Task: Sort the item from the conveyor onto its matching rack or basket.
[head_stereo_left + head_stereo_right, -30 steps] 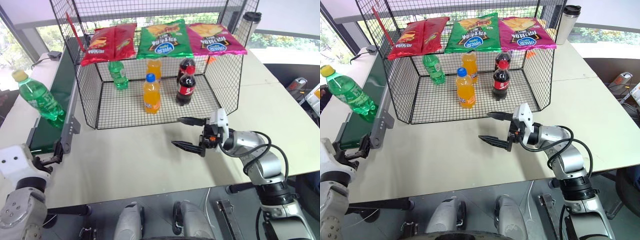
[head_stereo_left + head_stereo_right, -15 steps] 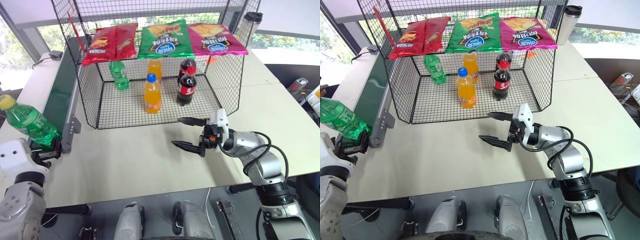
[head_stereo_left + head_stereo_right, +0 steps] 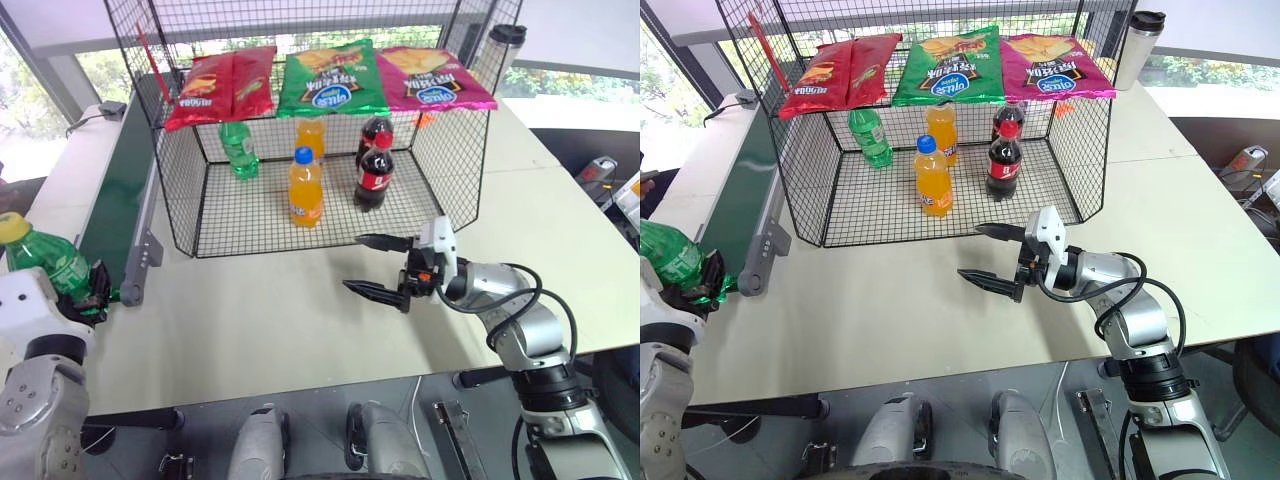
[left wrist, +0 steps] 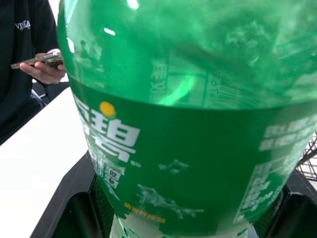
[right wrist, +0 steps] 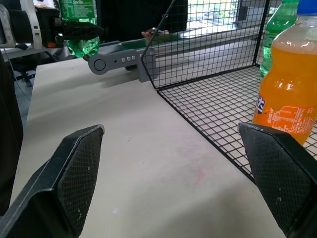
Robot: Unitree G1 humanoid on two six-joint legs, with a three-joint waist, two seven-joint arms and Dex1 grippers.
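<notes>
A pale tabletop (image 3: 300,320) carries the black wire cage (image 3: 320,210) just beyond the right tool (image 3: 380,268), and the green conveyor (image 3: 120,200) ends beside the left tool (image 3: 95,295).

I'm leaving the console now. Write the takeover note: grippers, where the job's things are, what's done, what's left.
Left gripper: shut on the green soda bottle, held tilted off the near end of the conveyor.
Right gripper: open, holding nothing, over the table in front of the wire cage.
Done: bottle picked off the belt.
Left: carry it into the cage and stand it by the smaller green bottle.
</notes>
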